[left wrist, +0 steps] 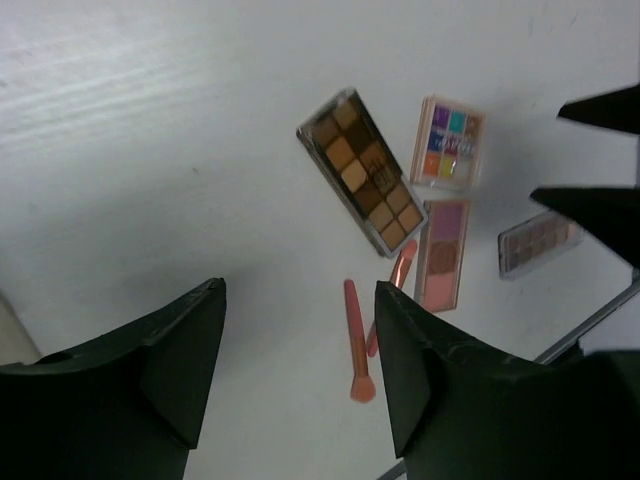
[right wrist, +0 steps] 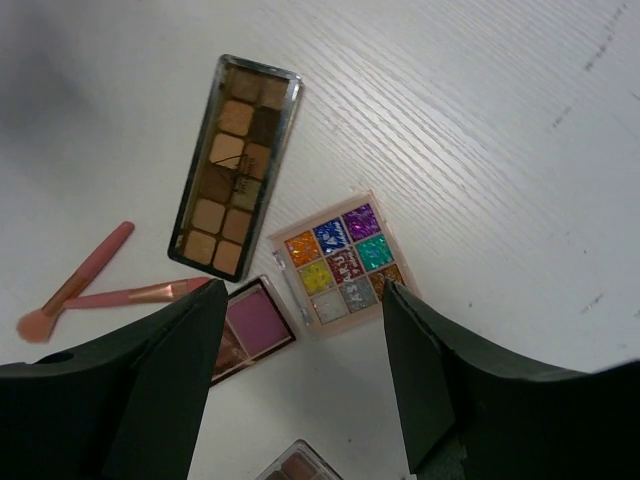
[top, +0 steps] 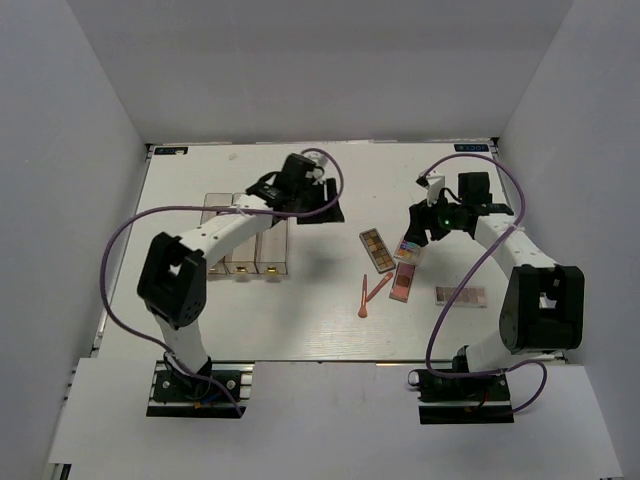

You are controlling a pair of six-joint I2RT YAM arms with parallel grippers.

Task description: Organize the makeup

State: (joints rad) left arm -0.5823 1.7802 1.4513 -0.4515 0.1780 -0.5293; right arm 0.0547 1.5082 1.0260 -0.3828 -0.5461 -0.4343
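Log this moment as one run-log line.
left gripper: open, empty | right gripper: open, above multicolour palette | brown palette, pink palette, mauve palette, two sticks: loose on table

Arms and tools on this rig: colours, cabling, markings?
White links, black joint housings on left arm and right arm; black base plates. A purple cable loops from each base to wrist. The left tool and right tool are black with wedge-shaped fingers. One green light on the right wrist.
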